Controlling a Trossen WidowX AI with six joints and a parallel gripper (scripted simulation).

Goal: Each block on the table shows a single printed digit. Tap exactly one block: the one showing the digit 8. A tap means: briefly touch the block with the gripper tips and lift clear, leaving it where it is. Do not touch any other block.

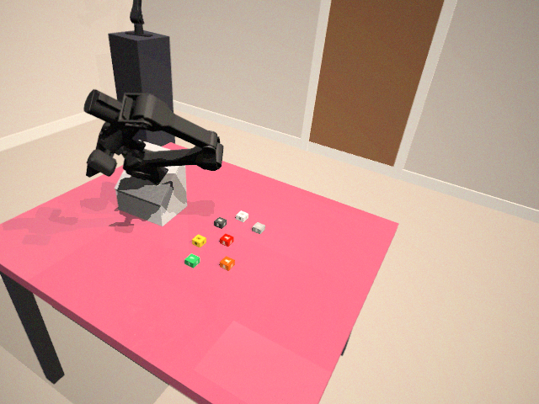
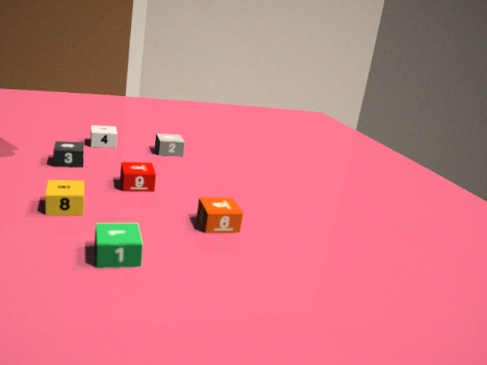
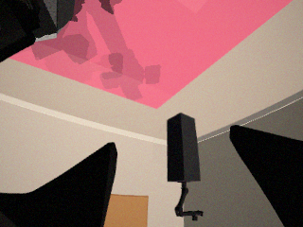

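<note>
Sitting folded over its grey base at the upper left of the top view, the arm [image 1: 173, 125] keeps its gripper [image 1: 100, 162] well away from every block, off toward the left edge of the frame. In the wrist view the two dark fingers stand wide apart in the lower corners with nothing between them, so the gripper is released and holds nothing; between them shows only the far wall and a dark post [image 3: 182, 148].

On the pink table [image 2: 314, 236], seven small blocks sit in a loose cluster, none touching another. The yellow block [image 2: 64, 197], printed with an 8 on its front face, lies at the left middle of the exterior view. The green block [image 2: 118, 244] marked 1 is below and right of it, the dark block [image 2: 68, 153] marked 3 just above it, and the red block [image 2: 138, 176] to its upper right. A white block [image 2: 103, 136] marked 4 and a grey block [image 2: 170, 144] marked 2 sit furthest up. The orange block [image 2: 219, 214] lies to the right, slightly turned.
</note>
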